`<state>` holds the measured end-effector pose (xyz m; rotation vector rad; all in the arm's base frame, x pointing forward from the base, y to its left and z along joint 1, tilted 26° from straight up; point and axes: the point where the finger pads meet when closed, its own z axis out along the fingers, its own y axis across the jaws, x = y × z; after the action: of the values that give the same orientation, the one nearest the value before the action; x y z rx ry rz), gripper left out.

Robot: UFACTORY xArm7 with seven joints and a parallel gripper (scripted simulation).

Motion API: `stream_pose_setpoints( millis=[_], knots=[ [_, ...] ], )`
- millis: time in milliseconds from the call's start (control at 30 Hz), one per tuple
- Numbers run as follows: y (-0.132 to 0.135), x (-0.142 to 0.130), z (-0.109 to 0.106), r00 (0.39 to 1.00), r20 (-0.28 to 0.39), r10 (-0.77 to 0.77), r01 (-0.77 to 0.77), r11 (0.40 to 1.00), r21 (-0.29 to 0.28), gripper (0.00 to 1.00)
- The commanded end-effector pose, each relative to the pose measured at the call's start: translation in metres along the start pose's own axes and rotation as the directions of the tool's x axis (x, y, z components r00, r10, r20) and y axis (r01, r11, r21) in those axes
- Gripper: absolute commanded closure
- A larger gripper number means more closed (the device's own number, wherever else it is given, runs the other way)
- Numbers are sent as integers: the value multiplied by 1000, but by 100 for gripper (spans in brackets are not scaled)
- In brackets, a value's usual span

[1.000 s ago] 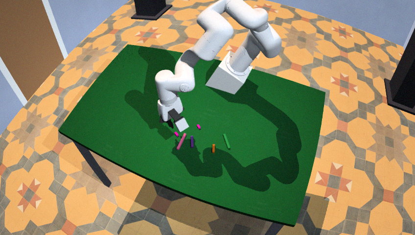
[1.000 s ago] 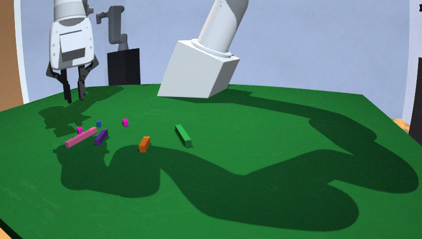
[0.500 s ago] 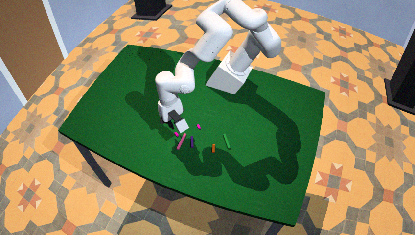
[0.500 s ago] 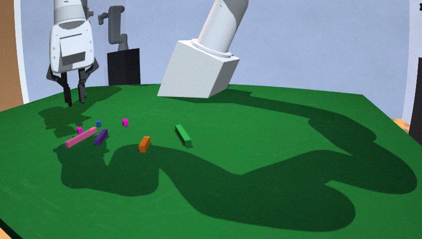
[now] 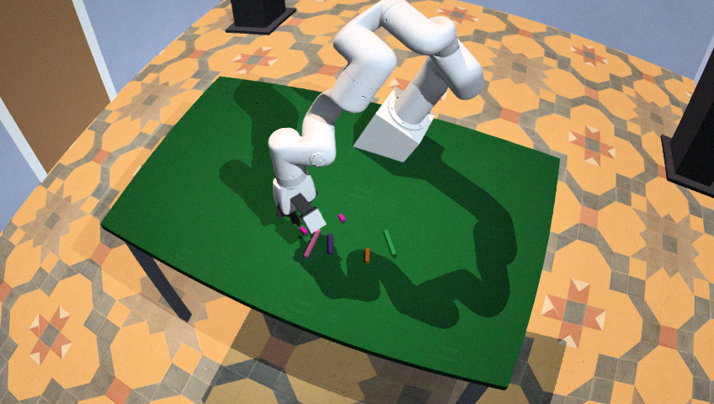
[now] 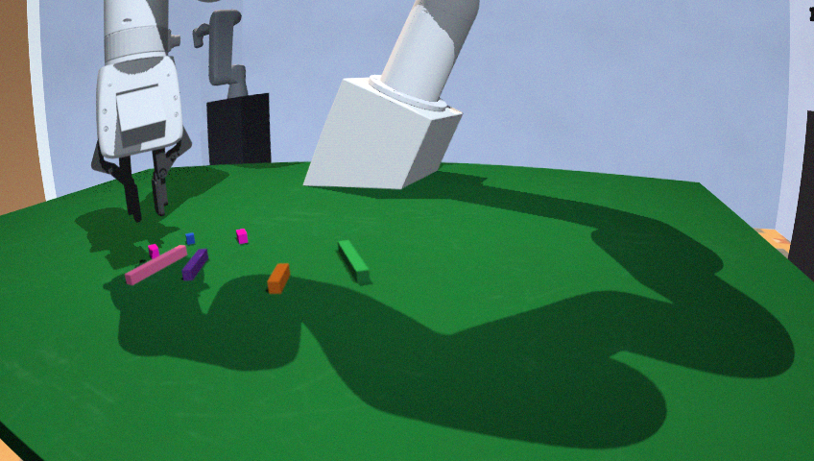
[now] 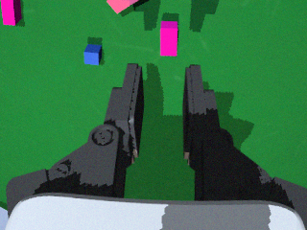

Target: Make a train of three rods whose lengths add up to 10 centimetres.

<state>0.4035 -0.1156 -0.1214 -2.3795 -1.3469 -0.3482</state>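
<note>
Green tabletop (image 6: 514, 228) carrying scattered rods; claw (image 6: 145, 214) hovering above near magenta rod (image 6: 153, 251), fingers narrowed, parallel, gripping nothing, pink rod (image 6: 155, 264) lying just beyond.

A bare robot test room rather than a home: a green bench (image 5: 466, 280) carries the arm's white pedestal (image 5: 373, 145) and some small coloured blocks, on an orange patterned tile floor (image 5: 626, 240), with plain blue walls (image 6: 599, 85) and black equipment stands (image 5: 694, 145) around.

The table (image 6: 514, 228) looks matt green, perhaps felt; the arm's shell (image 5: 360, 60) is smooth, faintly glossy white plastic.
</note>
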Motion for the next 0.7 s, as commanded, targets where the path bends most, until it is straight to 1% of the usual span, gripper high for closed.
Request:
stream_pose_setpoints(
  millis=[0, 667],
  knots=[
    [2, -1, 5, 1000, 1, 0, 0, 1000, -5, 76],
    [2, -1, 24, 1000, 1, 0, 0, 1000, -5, 76]
  ],
)
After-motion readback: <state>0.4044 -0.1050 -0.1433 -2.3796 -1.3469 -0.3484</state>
